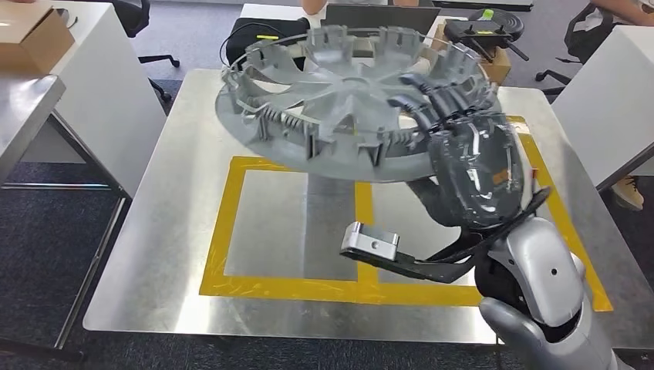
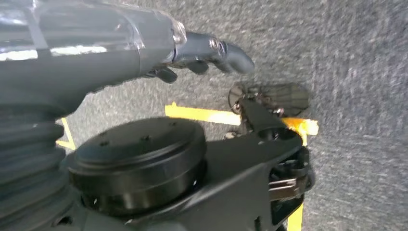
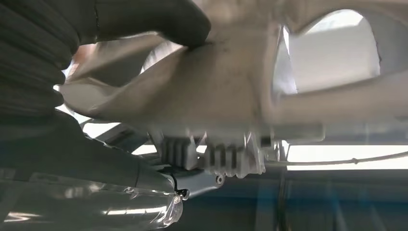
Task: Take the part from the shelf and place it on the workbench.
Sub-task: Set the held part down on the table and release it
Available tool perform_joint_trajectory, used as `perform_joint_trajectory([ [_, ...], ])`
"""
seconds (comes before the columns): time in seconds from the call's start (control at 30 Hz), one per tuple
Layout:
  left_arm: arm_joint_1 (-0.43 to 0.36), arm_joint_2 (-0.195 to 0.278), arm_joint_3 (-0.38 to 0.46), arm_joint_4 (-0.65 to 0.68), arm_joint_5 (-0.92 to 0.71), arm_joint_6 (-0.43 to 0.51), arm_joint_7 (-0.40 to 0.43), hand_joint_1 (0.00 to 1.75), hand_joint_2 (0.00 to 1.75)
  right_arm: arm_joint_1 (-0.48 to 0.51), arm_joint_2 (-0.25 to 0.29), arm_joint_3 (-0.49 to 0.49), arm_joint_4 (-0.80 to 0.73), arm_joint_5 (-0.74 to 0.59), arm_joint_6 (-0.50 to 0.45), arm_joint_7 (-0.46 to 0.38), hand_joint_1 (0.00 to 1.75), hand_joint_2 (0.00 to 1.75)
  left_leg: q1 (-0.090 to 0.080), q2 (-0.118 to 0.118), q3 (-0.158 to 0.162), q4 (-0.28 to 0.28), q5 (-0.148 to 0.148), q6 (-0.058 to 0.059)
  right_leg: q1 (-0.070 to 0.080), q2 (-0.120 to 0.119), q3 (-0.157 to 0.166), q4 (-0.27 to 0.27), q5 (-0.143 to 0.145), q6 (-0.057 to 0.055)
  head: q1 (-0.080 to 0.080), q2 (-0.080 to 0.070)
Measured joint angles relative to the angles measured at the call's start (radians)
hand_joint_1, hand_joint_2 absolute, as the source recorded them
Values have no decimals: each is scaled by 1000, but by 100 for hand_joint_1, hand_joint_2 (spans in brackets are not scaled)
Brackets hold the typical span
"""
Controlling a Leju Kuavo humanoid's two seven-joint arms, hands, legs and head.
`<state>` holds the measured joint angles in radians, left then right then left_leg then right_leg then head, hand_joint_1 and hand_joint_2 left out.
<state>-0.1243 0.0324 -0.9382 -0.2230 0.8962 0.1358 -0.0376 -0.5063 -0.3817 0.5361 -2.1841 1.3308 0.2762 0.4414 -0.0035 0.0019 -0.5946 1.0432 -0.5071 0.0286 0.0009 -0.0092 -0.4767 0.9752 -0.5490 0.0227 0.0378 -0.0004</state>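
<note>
Steel-topped and marked with a yellow tape rectangle (image 1: pixel 293 287), the bench (image 1: pixel 193 231) stands on dark carpet. Over the far side of that rectangle the part (image 1: pixel 339 100), a grey ribbed wheel cover, hangs tilted in the air. The right robot hand (image 1: pixel 451 116) grips its rim on the right side, fingers hooked over the edge. It looks light but broad, thin and springy, so it may sag; the stiffer rim is the sound hold. The left robot hand (image 2: pixel 202 55) hangs with fingers open and extended, holding nothing.
</note>
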Motion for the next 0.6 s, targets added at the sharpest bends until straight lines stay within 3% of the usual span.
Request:
perform_joint_trajectory([
  [0.07,1,-3,0,0,0,0,0,0,175,-15,-18,22,-4,253,-53,-1,175,175,-1,-3,-2,0,1,0,0,-3,1,0,0,0,6,0],
  [0.13,1,-4,0,0,-1,-1,0,0,175,-34,-30,30,-6,294,-80,2,175,175,-1,-1,-2,0,1,0,-1,-2,1,0,0,0,7,0],
  [0.27,1,-5,0,1,-2,-1,0,0,175,-56,-49,39,-16,-35,-95,9,175,175,-2,6,0,-1,0,1,-1,4,1,-1,1,1,8,0],
  [0.33,1,-5,0,1,-2,-1,1,0,175,-60,-56,48,-21,-139,-98,8,175,175,-2,7,1,-1,-1,1,-1,6,1,-1,1,1,7,0],
  [0.6,1,-6,-5,1,-2,-2,1,0,175,-58,-72,94,-27,-167,-98,5,175,175,-1,3,0,-1,0,1,0,3,2,-1,1,1,6,0],
])
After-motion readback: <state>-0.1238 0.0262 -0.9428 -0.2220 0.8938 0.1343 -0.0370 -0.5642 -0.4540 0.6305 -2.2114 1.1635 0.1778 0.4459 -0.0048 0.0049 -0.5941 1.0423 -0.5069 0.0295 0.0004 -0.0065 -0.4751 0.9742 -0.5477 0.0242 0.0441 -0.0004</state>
